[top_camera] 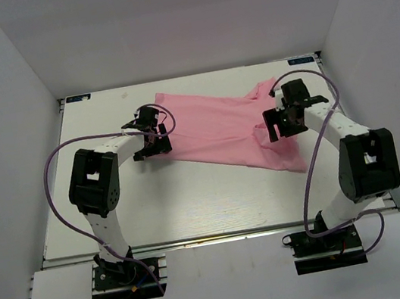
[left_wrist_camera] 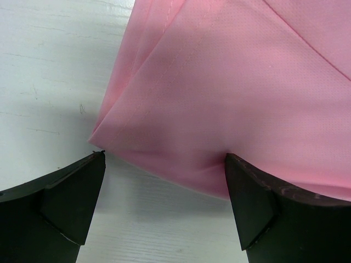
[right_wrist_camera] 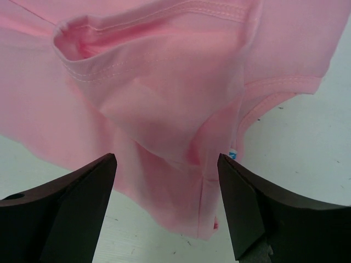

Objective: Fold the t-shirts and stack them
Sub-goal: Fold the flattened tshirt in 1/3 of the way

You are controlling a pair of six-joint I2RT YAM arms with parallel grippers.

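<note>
One light-pink t-shirt (top_camera: 220, 131) lies crumpled and partly folded across the far half of the white table (top_camera: 194, 204). My left gripper (top_camera: 154, 132) is at the shirt's left edge, open. In the left wrist view a folded corner of the t-shirt (left_wrist_camera: 230, 93) reaches down between the wide-apart fingers (left_wrist_camera: 66, 197) of the left gripper (left_wrist_camera: 164, 160); the right fingertip touches the cloth's edge. My right gripper (top_camera: 284, 121) hovers over the shirt's right part, open. In the right wrist view the right gripper (right_wrist_camera: 167, 160) straddles a bunched fold of the t-shirt (right_wrist_camera: 164, 98), near the collar with its small blue tag (right_wrist_camera: 233, 154).
White walls (top_camera: 2, 113) enclose the table on the left, back and right. The purple cables (top_camera: 52, 162) loop beside each arm. Bare table shows in front of the shirt, between the two arm bases.
</note>
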